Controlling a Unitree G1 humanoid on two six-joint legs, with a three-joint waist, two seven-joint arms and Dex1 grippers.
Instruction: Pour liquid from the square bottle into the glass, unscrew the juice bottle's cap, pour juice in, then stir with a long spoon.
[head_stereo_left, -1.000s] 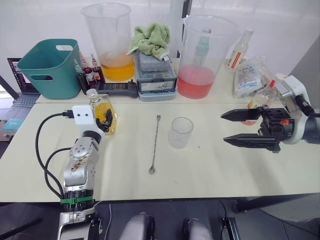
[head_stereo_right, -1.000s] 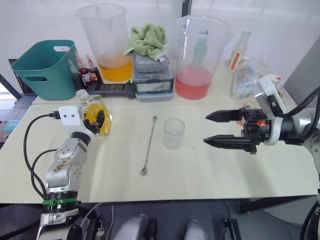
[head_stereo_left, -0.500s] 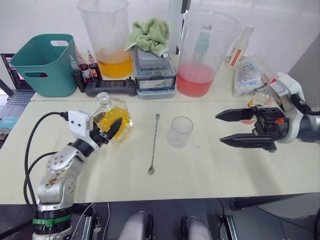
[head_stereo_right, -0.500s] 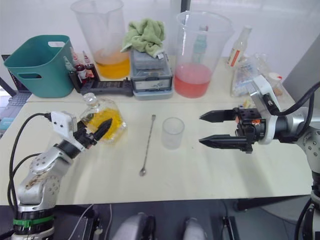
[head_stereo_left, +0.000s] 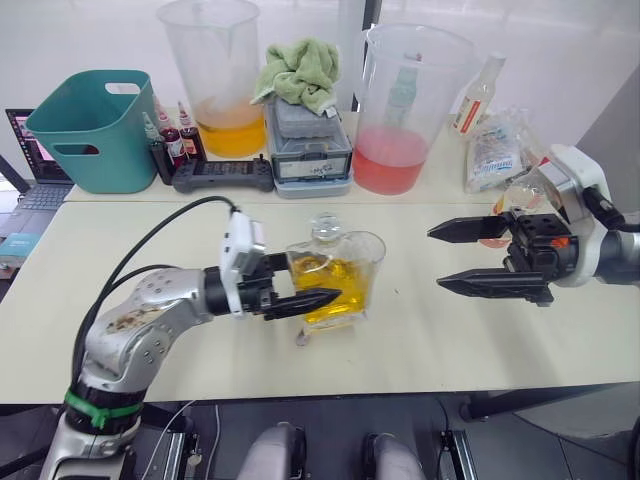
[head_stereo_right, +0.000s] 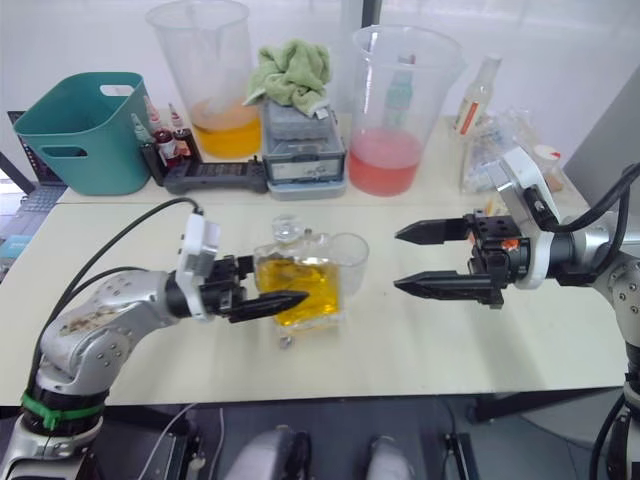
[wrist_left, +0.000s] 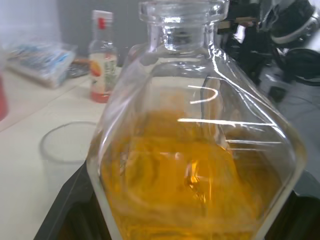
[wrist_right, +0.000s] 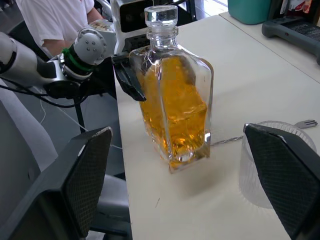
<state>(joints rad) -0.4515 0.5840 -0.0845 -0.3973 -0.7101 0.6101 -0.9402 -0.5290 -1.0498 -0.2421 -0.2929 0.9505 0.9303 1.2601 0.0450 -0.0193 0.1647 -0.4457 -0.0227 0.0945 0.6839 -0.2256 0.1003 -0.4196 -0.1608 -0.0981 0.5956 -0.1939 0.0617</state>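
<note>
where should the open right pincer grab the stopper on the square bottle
Probably the round knob of the stopper, pinched from above: it stands clear atop the upright square bottle, whose flat sides the left pincer already clamps. The right pincer hangs open nearby.

The square bottle (head_stereo_left: 335, 280) is covering nearly all of the long spoon (head_stereo_left: 303, 339), leaving just its bowl showing at the near side, and it is also blocking the left part of the glass (head_stereo_left: 372, 260). The juice bottle (head_stereo_left: 510, 205), far right, is sitting half hidden behind the right gripper (head_stereo_left: 455, 257); its cap is not making itself out. In the left wrist view the bottle's base is running off the frame.
</note>
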